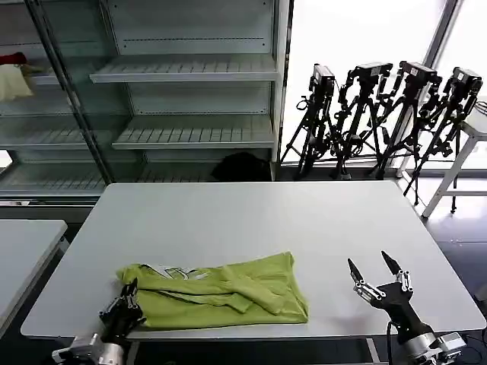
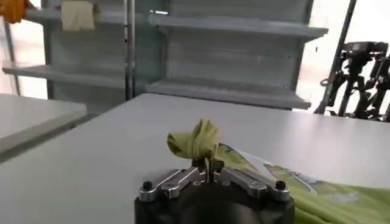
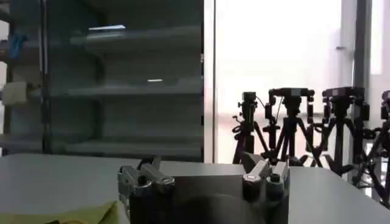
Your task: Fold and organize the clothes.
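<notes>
While the T-shirt (image 1: 221,295) is lying crumpled at the table's (image 1: 251,220) lower centre, the left gripper (image 1: 125,303) is pinching its upper-left corner, the left wrist view showing that bunched tip, and the right gripper (image 1: 374,272) is hovering spread wide, empty, lower right.

The left gripper (image 1: 124,302) sits at the near edge of the table (image 1: 251,220), and the arm behind it is cut off by the picture's bottom edge. Its closed fingers pinch a corner of the T-shirt (image 1: 221,293), so that bit of cloth is hidden. In the left wrist view, the T-shirt (image 2: 292,182) runs off the picture's edge. The right gripper (image 1: 377,277) hangs over the table's near right part, and its arm is cut off too. The tripods (image 1: 380,114) behind the table overlap, so they are hard to count.
</notes>
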